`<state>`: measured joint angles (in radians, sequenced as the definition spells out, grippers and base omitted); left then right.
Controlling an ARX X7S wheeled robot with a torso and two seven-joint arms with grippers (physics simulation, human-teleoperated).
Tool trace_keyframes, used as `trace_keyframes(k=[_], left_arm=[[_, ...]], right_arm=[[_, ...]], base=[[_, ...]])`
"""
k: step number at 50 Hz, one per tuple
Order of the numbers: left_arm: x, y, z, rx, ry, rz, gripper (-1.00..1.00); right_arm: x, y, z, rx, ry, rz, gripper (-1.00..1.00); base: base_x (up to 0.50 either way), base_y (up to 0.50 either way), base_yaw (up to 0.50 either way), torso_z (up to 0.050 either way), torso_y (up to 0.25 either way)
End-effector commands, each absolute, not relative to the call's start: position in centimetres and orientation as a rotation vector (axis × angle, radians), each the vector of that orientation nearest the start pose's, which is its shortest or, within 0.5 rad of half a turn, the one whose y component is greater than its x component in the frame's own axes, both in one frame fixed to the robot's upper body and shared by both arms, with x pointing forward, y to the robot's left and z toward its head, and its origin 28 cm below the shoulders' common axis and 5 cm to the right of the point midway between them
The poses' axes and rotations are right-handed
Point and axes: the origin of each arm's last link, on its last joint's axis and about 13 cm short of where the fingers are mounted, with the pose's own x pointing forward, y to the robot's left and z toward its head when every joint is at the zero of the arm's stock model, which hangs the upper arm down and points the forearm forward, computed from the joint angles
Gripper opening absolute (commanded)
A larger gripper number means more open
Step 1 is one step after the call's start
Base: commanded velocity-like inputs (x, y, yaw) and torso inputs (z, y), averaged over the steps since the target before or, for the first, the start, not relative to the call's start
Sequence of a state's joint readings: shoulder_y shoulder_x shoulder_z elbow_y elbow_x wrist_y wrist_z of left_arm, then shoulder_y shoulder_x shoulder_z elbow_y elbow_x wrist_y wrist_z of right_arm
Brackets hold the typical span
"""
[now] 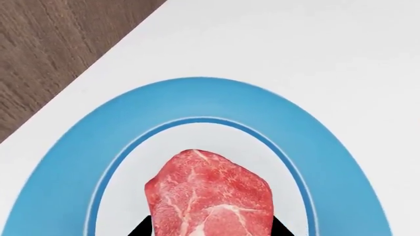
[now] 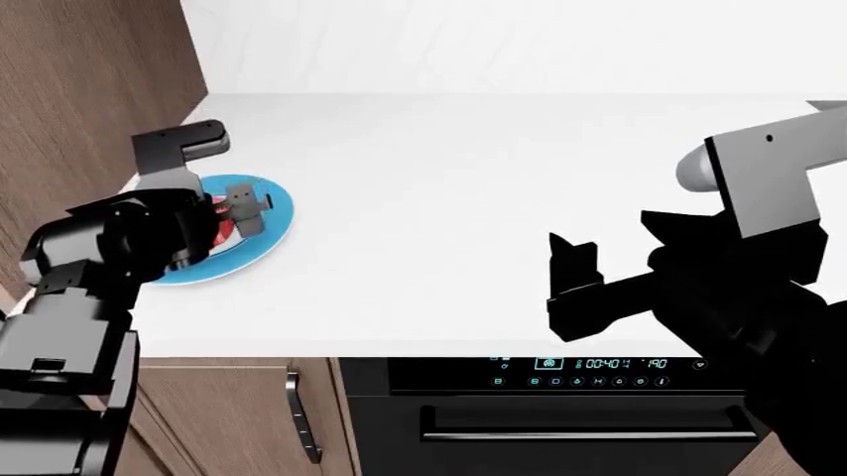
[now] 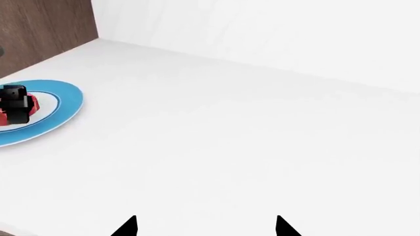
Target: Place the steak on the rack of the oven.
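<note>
In the left wrist view the two black fingertips (image 1: 139, 229) of the left gripper (image 1: 210, 231) show as dark wedges on either side of the steak (image 1: 210, 196), flush against its flanks. The fingers look set apart with the meat between them, but whether they actually squeeze it cannot be told. The steak fills the gap between the fingertips and reaches out past them. It is a chunky lump of raw red-pink meat laced with white marbling, with one pale vein running along its length.

It lies on the white centre of a blue-rimmed plate (image 1: 78, 162), whose rim curves round beyond the fingertips. Past the plate comes the white countertop (image 1: 295, 49), then a brown wood panel (image 1: 52, 39).

In the head view the left gripper (image 2: 242, 210) hangs over the plate (image 2: 258, 248), with only a sliver of red showing.

The right gripper (image 3: 206, 228) has its fingers spread wide over bare countertop, holding nothing, well apart from the plate.
</note>
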<state>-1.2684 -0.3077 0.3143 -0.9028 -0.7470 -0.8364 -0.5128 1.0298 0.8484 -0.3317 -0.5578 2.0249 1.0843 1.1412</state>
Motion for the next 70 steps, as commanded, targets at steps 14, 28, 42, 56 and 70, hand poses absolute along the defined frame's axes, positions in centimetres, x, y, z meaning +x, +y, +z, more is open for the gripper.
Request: trace_keyframes(k=[14,28,42,56,70], left_arm=[[39.1,26.7,21.0,-0.167,0.522,0.335,-1.00],[37.4,26.7,23.4,-0.193,0.439,0.303,-1.00],[34.1,26.5,24.5,-0.188,0.339,0.228,-1.00],[28.5,26.0,25.9,-0.145,0.124,0.143,-1.00],[24.6,26.4,25.2,-0.138,0.028,0.122,-1.00]], right_arm=[[19.3,-13.2,27.8,-0.117,0.273,0.247,1.00],[19.1,-13.2,27.8,-0.113,0.264,0.252,1.00],[18.3,-13.0,27.5,-0.113,0.182,0.236,1.00],[17.2,-12.6,26.9,-0.203,0.083,0.251,1.00],[15.8,-12.2,25.6,-0.157,-0.045,0.220,1.00]], base=[[0.00,0.00,0.00,0.000,0.001],[0.00,0.00,0.00,0.000,0.000],[0.00,0.00,0.00,0.000,0.001],[0.00,0.00,0.00,0.000,0.001],[0.00,0.00,0.00,0.000,0.000]])
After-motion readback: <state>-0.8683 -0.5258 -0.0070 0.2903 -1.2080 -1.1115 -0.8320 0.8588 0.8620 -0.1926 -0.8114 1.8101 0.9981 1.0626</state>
